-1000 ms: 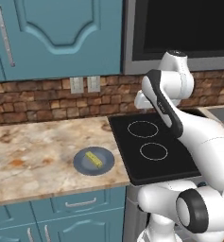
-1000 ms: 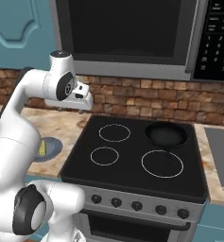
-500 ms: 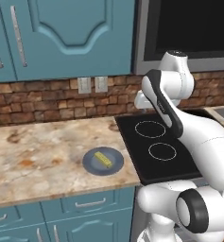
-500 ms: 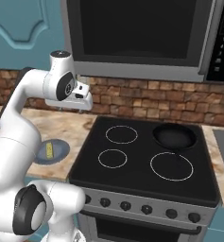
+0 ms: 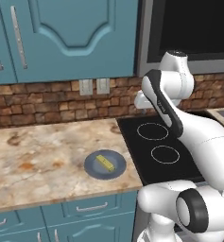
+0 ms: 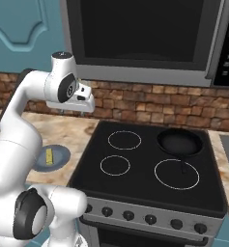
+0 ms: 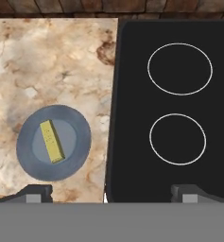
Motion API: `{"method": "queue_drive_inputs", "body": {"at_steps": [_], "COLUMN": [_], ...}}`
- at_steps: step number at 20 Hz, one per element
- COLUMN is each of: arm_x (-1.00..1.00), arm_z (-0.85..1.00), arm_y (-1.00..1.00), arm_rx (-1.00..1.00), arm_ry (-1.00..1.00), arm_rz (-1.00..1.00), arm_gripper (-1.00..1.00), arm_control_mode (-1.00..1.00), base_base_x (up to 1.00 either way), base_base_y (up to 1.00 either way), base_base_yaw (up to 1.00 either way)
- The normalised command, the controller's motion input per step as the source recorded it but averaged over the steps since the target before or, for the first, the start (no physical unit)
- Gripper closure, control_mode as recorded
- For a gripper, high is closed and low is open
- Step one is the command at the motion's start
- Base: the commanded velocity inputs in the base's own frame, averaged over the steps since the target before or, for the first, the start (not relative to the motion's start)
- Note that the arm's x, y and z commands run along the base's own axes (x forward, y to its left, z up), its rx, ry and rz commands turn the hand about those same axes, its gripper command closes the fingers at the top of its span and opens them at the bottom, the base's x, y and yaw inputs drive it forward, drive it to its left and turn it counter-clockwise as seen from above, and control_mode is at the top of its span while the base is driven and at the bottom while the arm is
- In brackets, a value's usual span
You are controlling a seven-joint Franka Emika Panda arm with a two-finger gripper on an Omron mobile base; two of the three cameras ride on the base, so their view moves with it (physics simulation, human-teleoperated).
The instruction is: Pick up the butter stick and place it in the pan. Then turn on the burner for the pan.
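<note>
Marble counter (image 5: 38,160) adjoins black stovetop (image 6: 150,169); brick backsplash (image 5: 42,101), teal cabinets (image 5: 66,33).

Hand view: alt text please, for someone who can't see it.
Top-down look at a butter stick lying on a round blue-grey plate on a marbled counter, left of a black stovetop with two white burner rings. The tool hangs open above, its fingertips at the bottom edge.

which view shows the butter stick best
The hand view: it looks straight down on the butter stick, whole and unobstructed, lying on the blue-grey plate. The left base view shows it smaller and at a slant; in the right base view it sits beside the arm, which covers part of the plate.
</note>
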Motion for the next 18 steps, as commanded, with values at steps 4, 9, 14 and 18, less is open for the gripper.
{"method": "queue_drive_inputs", "body": {"at_steps": [4, 9, 14, 18], "arm_x": [0.0, 0.0, 0.0, 0.0], "arm_z": [0.0, 0.0, 0.0, 0.0], "arm_y": [0.0, 0.0, 0.0, 0.0], "arm_rx": [0.0, 0.0, 0.0, 0.0], "arm_ry": [0.0, 0.0, 0.0, 0.0], "arm_rz": [0.0, 0.0, 0.0, 0.0], "arm_gripper": [-1.0, -1.0, -1.0, -1.0], "arm_control_mode": [1.0, 1.0, 1.0, 1.0], "base_base_x": [0.27, 0.21, 0.06, 0.0], "base_base_y": [0.03, 0.06, 0.23, 0.3], "base_base_yaw": [0.05, 0.05, 0.02, 0.0]}}
